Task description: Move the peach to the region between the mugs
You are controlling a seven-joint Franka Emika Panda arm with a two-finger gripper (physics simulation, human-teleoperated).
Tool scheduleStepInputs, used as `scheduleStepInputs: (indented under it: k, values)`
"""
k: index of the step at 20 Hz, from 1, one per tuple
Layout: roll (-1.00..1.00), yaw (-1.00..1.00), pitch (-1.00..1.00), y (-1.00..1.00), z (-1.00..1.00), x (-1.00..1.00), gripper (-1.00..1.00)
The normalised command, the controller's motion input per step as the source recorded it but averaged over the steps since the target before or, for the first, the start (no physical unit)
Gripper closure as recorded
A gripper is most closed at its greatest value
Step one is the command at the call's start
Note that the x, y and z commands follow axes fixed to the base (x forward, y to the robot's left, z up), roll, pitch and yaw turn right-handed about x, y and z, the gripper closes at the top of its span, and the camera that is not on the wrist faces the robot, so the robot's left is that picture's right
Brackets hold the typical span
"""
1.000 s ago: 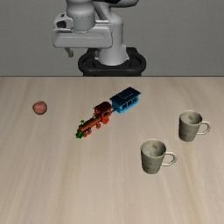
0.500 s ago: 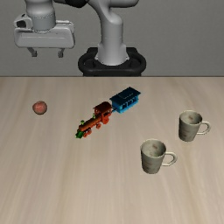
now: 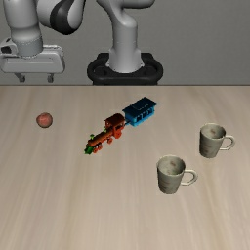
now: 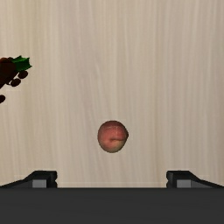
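A small reddish peach (image 3: pixel 44 120) lies on the wooden table at the exterior view's left. My gripper (image 3: pixel 32 74) hangs high above it, a little behind it, with its fingers apart and nothing between them. The wrist view looks straight down on the peach (image 4: pixel 113 136), which sits just ahead of my open gripper (image 4: pixel 112 179) and centred between the two fingertips. Two grey-beige mugs stand at the exterior view's right: one (image 3: pixel 174 175) nearer the front and one (image 3: pixel 212 140) farther back and to the right, with a gap of bare table between them.
A toy train (image 3: pixel 120 125) with a red-green engine and a blue wagon lies diagonally mid-table, between the peach and the mugs. Its engine end (image 4: pixel 12 70) shows beside the peach in the wrist view. The robot base (image 3: pixel 125 68) stands at the table's far edge.
My arm has swung toward the exterior view's left and come lower, from over the table's middle to above the peach. Peach, train and mugs have not moved.
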Motion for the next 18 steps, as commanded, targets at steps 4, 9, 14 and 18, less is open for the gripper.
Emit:
scheduleStepInputs:
  k: [4,9,14,18]
  values:
    - [0.0,0.0,0.0,0.0,-1.0,0.0,-1.0]
    - [0.0,0.0,0.0,0.0,-1.0,0.0,-1.0]
    - [0.0,0.0,0.0,0.0,-0.6,0.0,1.0]
    - [0.0,0.0,0.0,0.0,0.0,0.25,1.0]
